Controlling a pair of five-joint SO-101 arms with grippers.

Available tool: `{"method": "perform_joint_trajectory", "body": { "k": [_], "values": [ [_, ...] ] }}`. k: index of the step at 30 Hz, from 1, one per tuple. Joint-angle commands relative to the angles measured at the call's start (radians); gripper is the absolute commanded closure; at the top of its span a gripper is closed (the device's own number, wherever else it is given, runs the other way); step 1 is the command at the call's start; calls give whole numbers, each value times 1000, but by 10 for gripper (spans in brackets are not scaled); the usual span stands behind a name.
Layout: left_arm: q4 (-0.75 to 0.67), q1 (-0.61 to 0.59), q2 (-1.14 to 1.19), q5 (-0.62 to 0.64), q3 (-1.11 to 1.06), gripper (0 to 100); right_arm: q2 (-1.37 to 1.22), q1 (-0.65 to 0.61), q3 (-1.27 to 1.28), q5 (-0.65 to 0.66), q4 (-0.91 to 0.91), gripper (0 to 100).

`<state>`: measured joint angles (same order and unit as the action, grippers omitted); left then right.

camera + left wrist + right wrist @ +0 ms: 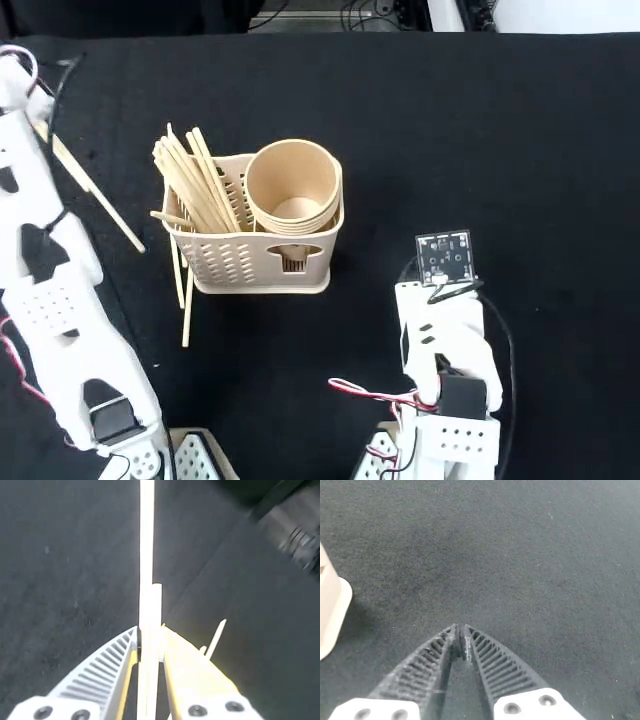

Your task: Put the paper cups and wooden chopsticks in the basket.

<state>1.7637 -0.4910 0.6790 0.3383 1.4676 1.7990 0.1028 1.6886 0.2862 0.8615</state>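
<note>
A beige slotted basket (258, 262) stands mid-table. It holds stacked paper cups (292, 187) on its right side and a bundle of wooden chopsticks (192, 180) on its left. Two more chopsticks (185, 295) lie on the cloth by the basket's left front corner. My left gripper (149, 637) is shut on a pair of wooden chopsticks (146, 545), which stick out ahead of it; in the high view these chopsticks (98, 197) slant down from the left arm (30, 200) toward the basket. My right gripper (459, 636) is shut and empty, low over bare cloth right of the basket (331, 611).
Black cloth (500, 140) covers the whole table. The right arm (447, 340) sits folded near the front edge, its camera board facing up. Cables and dark equipment lie beyond the table's far edge.
</note>
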Motion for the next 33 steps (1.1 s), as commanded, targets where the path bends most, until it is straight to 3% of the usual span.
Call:
{"method": "perform_joint_trajectory", "body": {
  "k": [1,10,22,33],
  "values": [
    [0,-1,-253,3,-4,972,4,15,-1,3,-11,972],
    [0,65,-592,-184,-229,971,4,14,-1,3,-9,972],
    [-32,28,-1103,-126,-466,970,4,9,-1,3,3,972],
    [-351,111,-1390,-127,-1003,970,4,12,-1,3,3,972]
  ]
}}
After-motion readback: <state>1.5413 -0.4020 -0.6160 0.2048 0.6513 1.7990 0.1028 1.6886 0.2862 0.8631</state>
